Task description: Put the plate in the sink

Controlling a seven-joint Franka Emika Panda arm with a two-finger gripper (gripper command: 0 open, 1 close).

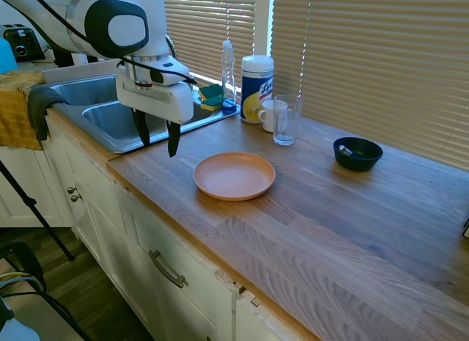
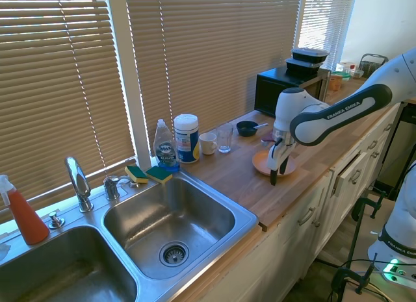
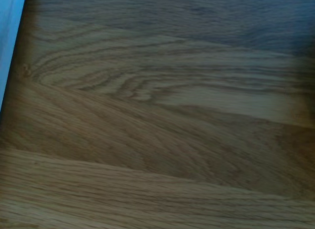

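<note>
Plate [image 1: 234, 175] lies flat and empty on the wooden countertop [image 1: 344, 216], well clear of the sink [image 1: 110, 117] and between it and the small dark bowl [image 1: 357, 153]. Beyond the plate, toward the window blinds, stand a clear glass [image 1: 286, 119], a white mug [image 1: 270, 115] and a canister of wipes [image 1: 256, 78]; these three sit close together. A dish soap bottle [image 1: 229, 75] and two sponges [image 1: 211, 97] are at the sink's back corner, nearer the sink than the plate is. The gripper [image 1: 157, 138] hangs above the countertop edge between the plate and the sink, pointing down, its two dark fingers [image 1: 173, 138] spread apart with nothing between them and not touching the plate. In the second exterior view the plate [image 2: 262, 160] is partly hidden behind the gripper [image 2: 273, 174], and the sink's nearer basin [image 2: 170, 219] is bare steel with its drain showing. The wrist view shows blurred wood grain of the countertop [image 3: 157, 120]
</note>
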